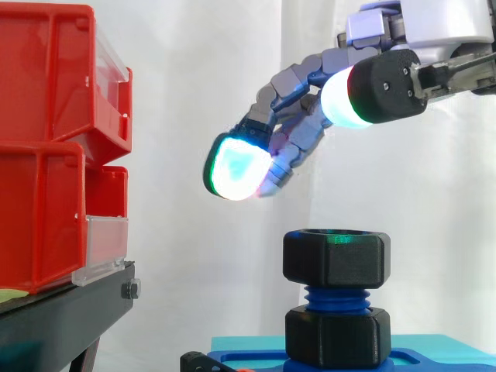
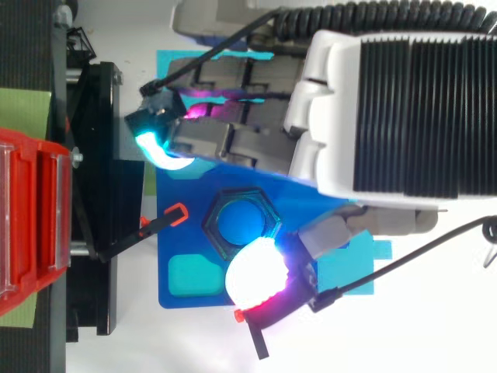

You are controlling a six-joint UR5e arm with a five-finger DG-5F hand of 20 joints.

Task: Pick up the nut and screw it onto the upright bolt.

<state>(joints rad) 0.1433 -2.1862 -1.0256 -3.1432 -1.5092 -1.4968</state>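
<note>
A black hex nut [image 1: 335, 259] sits on the top of the upright blue bolt [image 1: 335, 298], whose threads show below it. A second black hex piece [image 1: 337, 335] sits at the bolt's foot on the blue base plate [image 1: 434, 358]. From above, the nut [image 2: 216, 233] rings the bolt's blue top. My hand [image 1: 310, 116] hangs above and to the right of the nut, apart from it. Its fingers are relaxed and hold nothing. One glowing fingertip [image 1: 236, 167] points down-left, and a white pad [image 2: 256, 272] hovers by the nut's edge.
Red bins [image 1: 46, 147] are stacked on a black stand [image 1: 62, 318] at the left, about a hand's width from the bolt. A black clamp with an orange tip [image 2: 175, 215] lies at the plate's left edge. A cyan inset [image 2: 194, 273] marks the plate.
</note>
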